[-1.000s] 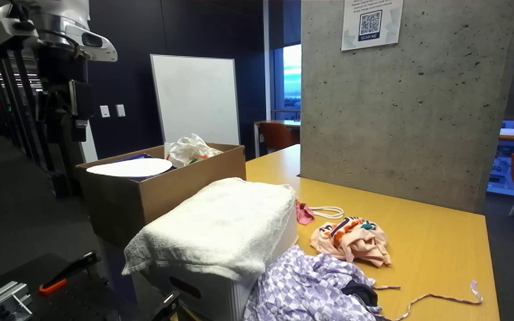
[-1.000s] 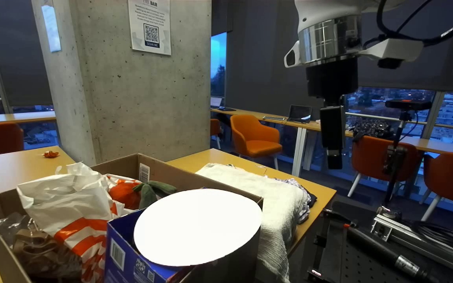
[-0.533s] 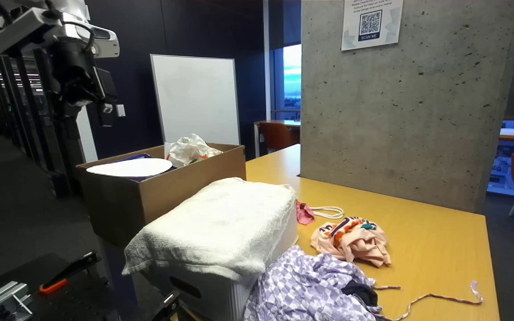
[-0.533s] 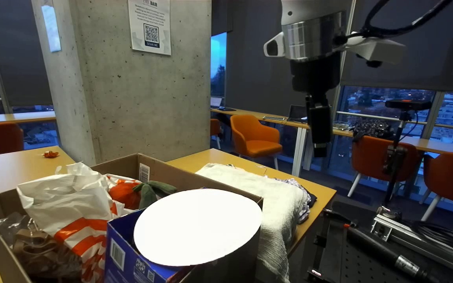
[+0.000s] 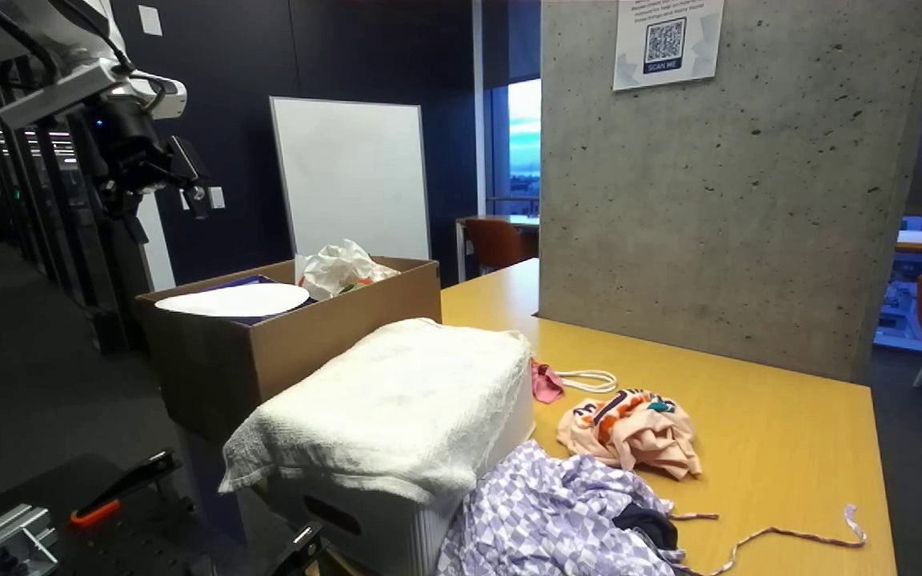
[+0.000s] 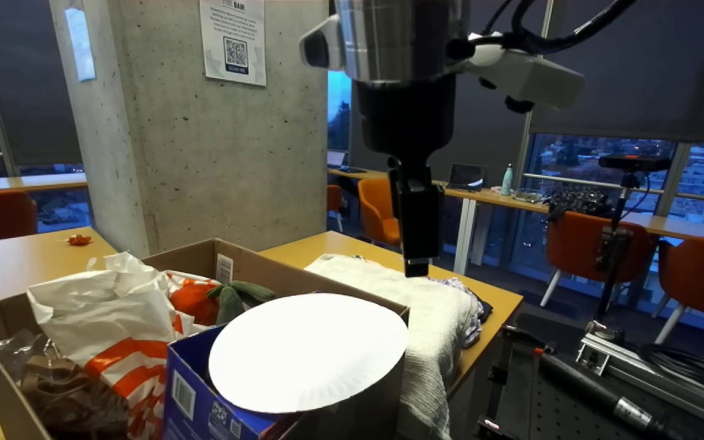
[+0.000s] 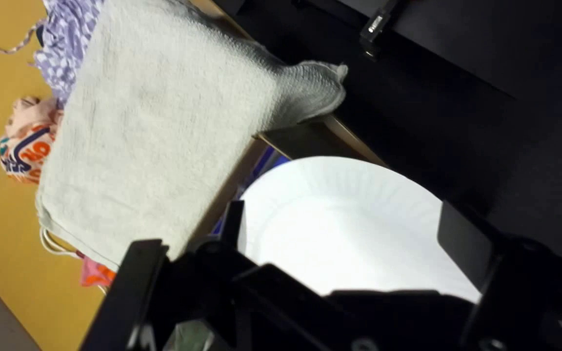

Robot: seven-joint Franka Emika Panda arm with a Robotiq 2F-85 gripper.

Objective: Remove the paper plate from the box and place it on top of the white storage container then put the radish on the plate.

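High at one end of the box, the claw is hanging clear of everything, though whether squarely over the box I can't tell; its fingers are standing wide apart, pinching nothing, and in the wrist view the plate is showing between them, well below. That plate is lying at the top of the box, seemingly resting on the blue carton inside. So step one is looking to be in hand, the approach to the plate, with the lifting not yet happening. The next move, I'd say, is calling for a drop to the rim and a tilt, one finger going under the thin edge, one over, then a light nip that isn't folding it. Farther along inside the box, the radish is showing between the plate and the crumpled bag, waiting its turn. Just beside the box, the container is standing under a draped towel, so the plate is probably going to be landing on cloth. Farther from the box, on that same side, purple cloth and peach cloth are lying heaped on the table.
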